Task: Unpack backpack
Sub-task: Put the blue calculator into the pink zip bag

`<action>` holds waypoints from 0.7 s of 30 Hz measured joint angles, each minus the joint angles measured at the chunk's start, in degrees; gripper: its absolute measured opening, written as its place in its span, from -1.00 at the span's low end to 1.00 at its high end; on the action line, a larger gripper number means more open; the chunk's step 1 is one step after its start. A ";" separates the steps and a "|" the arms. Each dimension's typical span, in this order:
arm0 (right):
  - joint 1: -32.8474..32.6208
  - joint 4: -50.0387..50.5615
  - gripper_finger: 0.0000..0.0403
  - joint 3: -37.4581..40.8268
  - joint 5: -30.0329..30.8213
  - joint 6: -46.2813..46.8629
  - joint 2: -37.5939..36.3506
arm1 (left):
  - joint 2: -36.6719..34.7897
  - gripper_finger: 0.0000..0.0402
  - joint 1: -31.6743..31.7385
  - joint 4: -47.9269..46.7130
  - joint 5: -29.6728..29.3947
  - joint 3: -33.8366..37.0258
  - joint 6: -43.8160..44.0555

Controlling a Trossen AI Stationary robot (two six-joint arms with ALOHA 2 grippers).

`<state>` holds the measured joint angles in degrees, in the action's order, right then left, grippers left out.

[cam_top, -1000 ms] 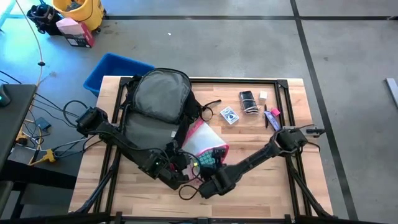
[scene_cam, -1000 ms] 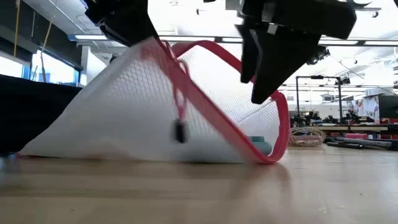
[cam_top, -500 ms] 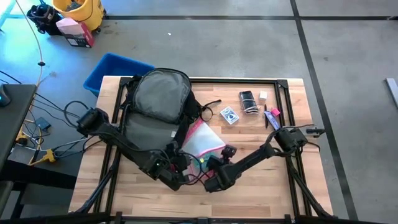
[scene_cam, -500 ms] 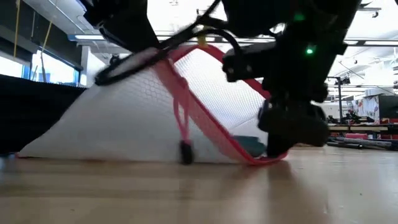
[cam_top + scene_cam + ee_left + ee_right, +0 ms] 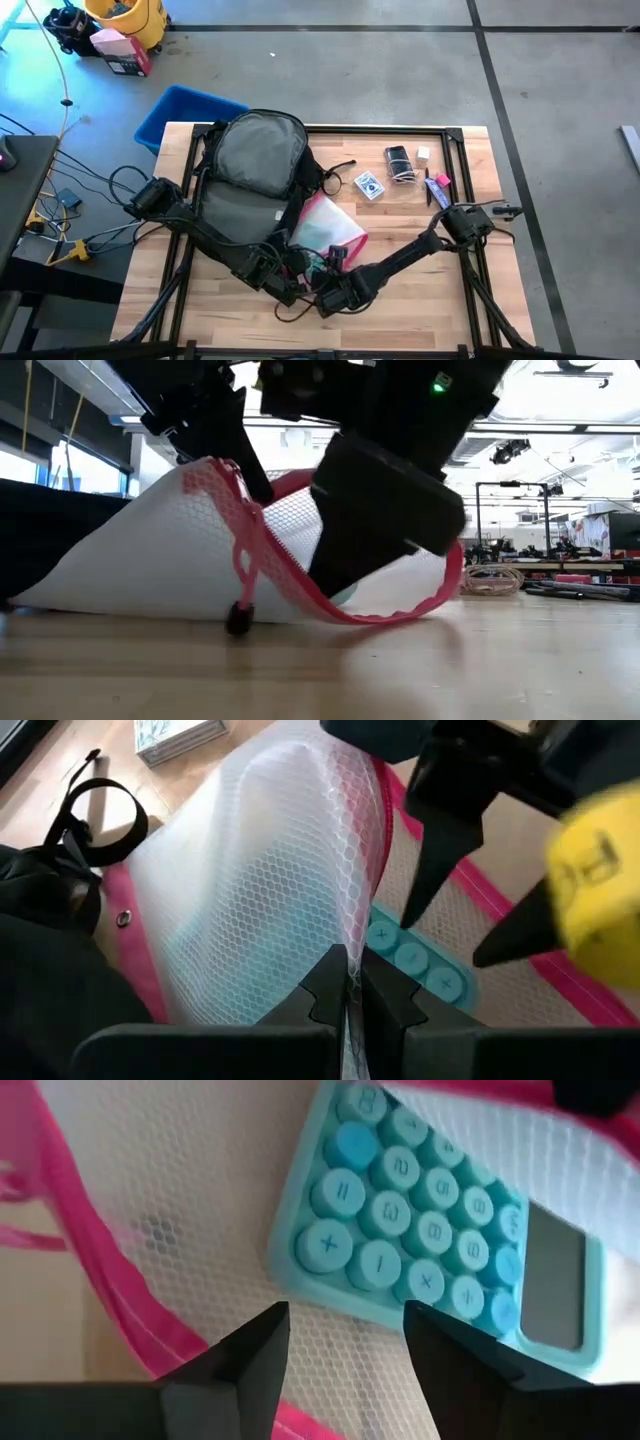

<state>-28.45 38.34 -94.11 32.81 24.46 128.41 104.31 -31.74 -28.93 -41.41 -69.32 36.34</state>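
The black backpack [image 5: 255, 165] lies grey panel up on the table's far left half. At its near right edge lies a clear mesh pouch with pink edging [image 5: 330, 228], its mouth open toward the near edge. Its underside rests on the wood. A teal calculator [image 5: 430, 1240] lies inside it. My left gripper [image 5: 352, 982] is shut on the pouch's upper mouth edge. My right gripper [image 5: 345, 1315] is open and reaches into the mouth, its fingertips just over the calculator's near end. My left gripper pinches the mesh upper layer of the pouch [image 5: 350, 935] between its two fingers, at the pink zip edge of the mouth. The fingers slant down from the table's near left. The held edge [image 5: 215, 468] stands raised while the pouch's bottom stays on the table. Whether my right gripper touches the calculator or the mesh, I cannot tell.
On the far right of the table lie a card deck [image 5: 369, 186], a dark item with a coiled cable [image 5: 399, 160], a small white cube [image 5: 423, 154] and pens [image 5: 437, 187]. A blue bin [image 5: 185, 110] stands past the far left corner. Bare wood lies near right.
My right gripper has come down and tipped forward, going from above the pouch into its open mouth. My left gripper has sunk a little with the held edge, so the pouch's peak stands lower and the zip pull now reaches the table.
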 joint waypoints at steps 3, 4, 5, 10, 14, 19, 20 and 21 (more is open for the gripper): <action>0.05 -0.11 -0.15 -0.02 -0.42 0.92 -1.11 | -0.02 -1.00 -0.28 0.38 0.00 -0.26 -0.48; 0.24 -0.34 -0.18 -0.02 -1.54 0.99 -1.23 | -0.02 -1.00 -0.30 0.34 0.00 -0.26 -0.46; 0.43 -0.82 -0.20 0.02 -3.02 0.91 -1.19 | -0.02 -1.00 -0.29 0.35 0.01 -0.26 -0.49; 2.67 -9.84 -0.32 4.12 -8.17 -0.87 -1.25 | -0.02 -1.00 -0.29 0.46 1.24 -0.26 -0.62; 5.25 -13.95 -0.36 6.64 -7.77 -0.16 -1.41 | -0.02 -1.00 -0.78 2.00 2.35 -0.26 -2.59; 6.34 -20.79 -0.36 8.10 -5.79 -4.75 -1.16 | -0.02 -1.00 -1.53 3.20 4.14 -0.07 -3.88; 6.36 -21.63 -0.36 8.14 -5.64 -5.52 -1.13 | -0.02 -1.00 -1.56 3.16 4.27 -0.06 -3.85; 6.33 -22.35 -0.36 8.19 -5.57 -6.36 -1.09 | -0.02 -1.00 -1.56 3.04 4.28 -0.06 -3.79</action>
<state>-22.11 16.00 -85.92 27.24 18.10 127.32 104.29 -33.30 -25.89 -37.12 -69.38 32.55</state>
